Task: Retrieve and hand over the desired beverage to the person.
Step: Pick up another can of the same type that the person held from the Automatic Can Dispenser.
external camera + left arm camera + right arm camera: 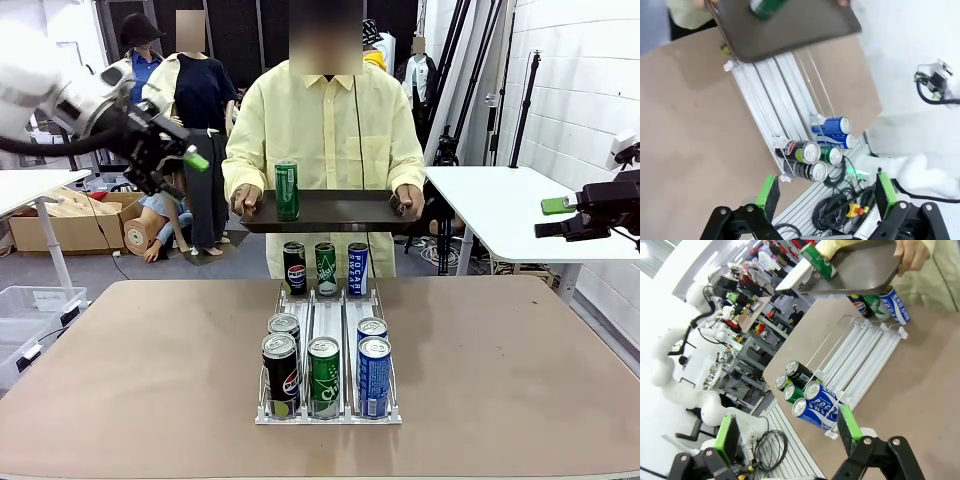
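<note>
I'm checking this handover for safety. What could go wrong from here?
The slim green can stands upright, off-centre, on the flat dark tray the person holds up; a tilt could topple it. It might then hit the three cans at the white rack's far end below. The white left arm hovers beside the tray's end in the front view; a swing might bump it.

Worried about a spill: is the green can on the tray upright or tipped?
Upright. The green can stands on its base on the tray, top level; the person holds the tray flat.
</note>
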`<state>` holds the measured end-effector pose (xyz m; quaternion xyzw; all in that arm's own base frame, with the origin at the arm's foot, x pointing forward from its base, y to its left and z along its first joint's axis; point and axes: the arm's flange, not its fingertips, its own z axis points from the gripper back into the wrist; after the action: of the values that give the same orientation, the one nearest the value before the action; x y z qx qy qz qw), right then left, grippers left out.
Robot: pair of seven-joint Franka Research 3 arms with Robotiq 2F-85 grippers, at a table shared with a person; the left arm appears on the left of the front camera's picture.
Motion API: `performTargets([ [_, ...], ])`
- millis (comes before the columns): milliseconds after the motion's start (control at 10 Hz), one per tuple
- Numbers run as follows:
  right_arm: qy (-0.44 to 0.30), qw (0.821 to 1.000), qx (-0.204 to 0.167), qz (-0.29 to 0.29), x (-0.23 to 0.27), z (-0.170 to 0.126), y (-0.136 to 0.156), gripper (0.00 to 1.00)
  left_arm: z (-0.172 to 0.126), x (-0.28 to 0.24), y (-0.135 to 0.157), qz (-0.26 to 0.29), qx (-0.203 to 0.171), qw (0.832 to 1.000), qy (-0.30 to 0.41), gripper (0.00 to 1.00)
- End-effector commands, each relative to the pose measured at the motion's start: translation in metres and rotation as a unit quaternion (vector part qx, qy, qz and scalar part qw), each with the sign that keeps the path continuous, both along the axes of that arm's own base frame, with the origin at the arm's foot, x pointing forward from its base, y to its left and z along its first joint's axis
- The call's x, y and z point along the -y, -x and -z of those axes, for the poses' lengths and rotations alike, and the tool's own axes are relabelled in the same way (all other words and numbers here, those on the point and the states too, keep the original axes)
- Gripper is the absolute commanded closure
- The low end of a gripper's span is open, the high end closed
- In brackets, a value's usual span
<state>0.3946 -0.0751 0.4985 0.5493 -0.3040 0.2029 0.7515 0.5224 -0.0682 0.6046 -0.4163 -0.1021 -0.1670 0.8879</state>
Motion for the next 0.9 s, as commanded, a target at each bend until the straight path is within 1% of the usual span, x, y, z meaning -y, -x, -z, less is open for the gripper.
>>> performTargets([
  [0, -0.007, 1.0, 0.0, 0.0, -0.001, -0.002, 0.0, 0.0, 0.025, -0.031, 0.02, 0.018, -0.001, 0.997, 0.072, 0.0],
  [200, -0.007, 1.0, 0.0, 0.0, -0.001, -0.002, 0.0, 0.0, 0.067, -0.06, 0.022, 0.001, -0.025, 0.99, 0.139, 0.0],
  [400, -0.007, 1.0, 0.0, 0.0, -0.001, -0.002, 0.0, 0.0, 0.107, -0.074, 0.029, 0.002, -0.05, 0.977, 0.205, 0.0],
  [500, -0.007, 1.0, 0.0, 0.0, -0.001, -0.002, 0.0, 0.0, 0.127, -0.083, 0.026, 0.006, -0.058, 0.969, 0.241, 0.0],
  [700, -0.007, 1.0, 0.0, 0.0, -0.001, -0.002, 0.0, 0.0, 0.153, -0.095, 0.024, -0.005, -0.082, 0.956, 0.283, 0.0],
  [800, -0.007, 1.0, 0.0, 0.0, -0.001, -0.002, 0.0, 0.0, 0.164, -0.099, 0.029, -0.015, -0.091, 0.951, 0.296, 0.0],
])
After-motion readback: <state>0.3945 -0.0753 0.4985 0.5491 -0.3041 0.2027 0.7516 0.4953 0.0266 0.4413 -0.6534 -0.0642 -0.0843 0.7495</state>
